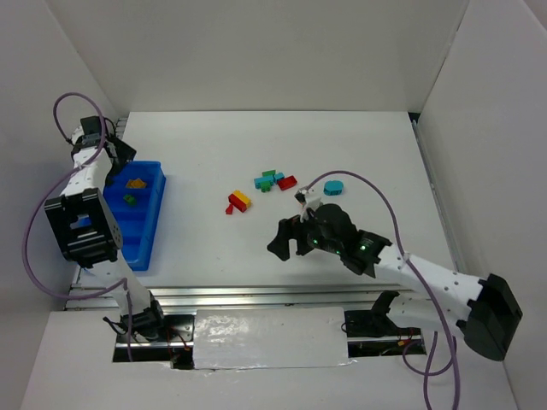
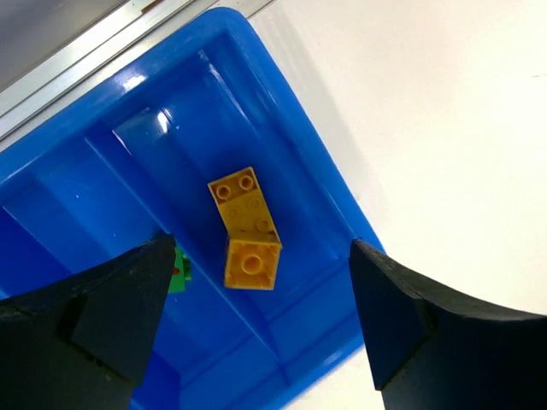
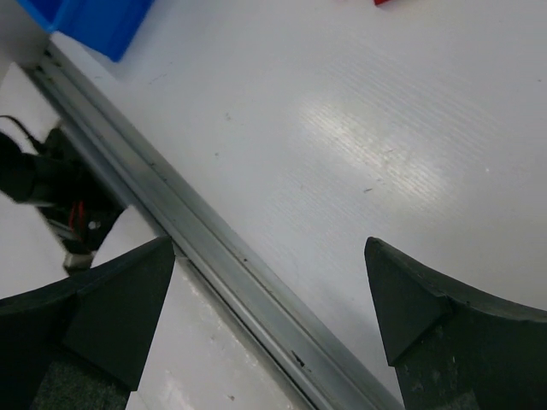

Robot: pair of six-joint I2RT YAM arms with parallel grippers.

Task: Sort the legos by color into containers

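Observation:
The blue tray (image 1: 152, 224) lies at the left of the table. Its far compartment holds a yellow lego (image 1: 135, 183), and the one beside it a green lego (image 1: 129, 199). My left gripper (image 1: 122, 154) hovers over the tray's far end, open and empty. In the left wrist view (image 2: 261, 316) the yellow lego (image 2: 248, 229) and the green one (image 2: 178, 272) lie below the jaws. Loose legos sit mid-table: a red and yellow pair (image 1: 239, 202), a teal, green and red cluster (image 1: 272, 180) and a teal rounded one (image 1: 333, 187). My right gripper (image 1: 284, 241) is open and empty, nearer than them.
The right wrist view (image 3: 269, 299) looks down on the metal rail (image 3: 239, 256) at the table's near edge, with a corner of the tray (image 3: 94, 21) at top left. White walls enclose the table on three sides.

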